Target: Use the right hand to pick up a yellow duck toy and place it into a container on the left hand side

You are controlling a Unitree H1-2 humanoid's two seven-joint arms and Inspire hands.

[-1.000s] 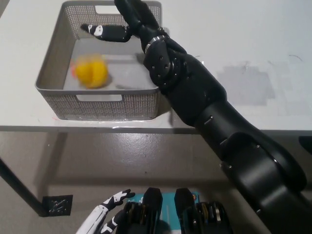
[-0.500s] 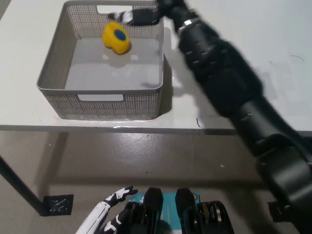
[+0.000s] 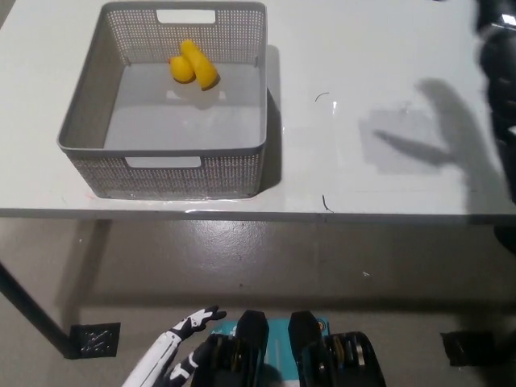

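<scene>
The yellow duck toy lies inside the grey mesh basket, near its far wall, with nothing touching it. My black right arm is a blurred shape at the picture's right edge, far from the basket, and its hand is too blurred to read. It casts a dark shadow on the white table. At the bottom left, below the table's edge, my white left hand rests with its fingers apart and holds nothing.
The basket stands on the table's left part, close to the front edge. The floor beneath shows a table leg and a dark floor plate at the lower left.
The right arm has pulled back from the basket to the far right edge. The duck, dropped in the basket a second ago, has come to rest by its far wall.
</scene>
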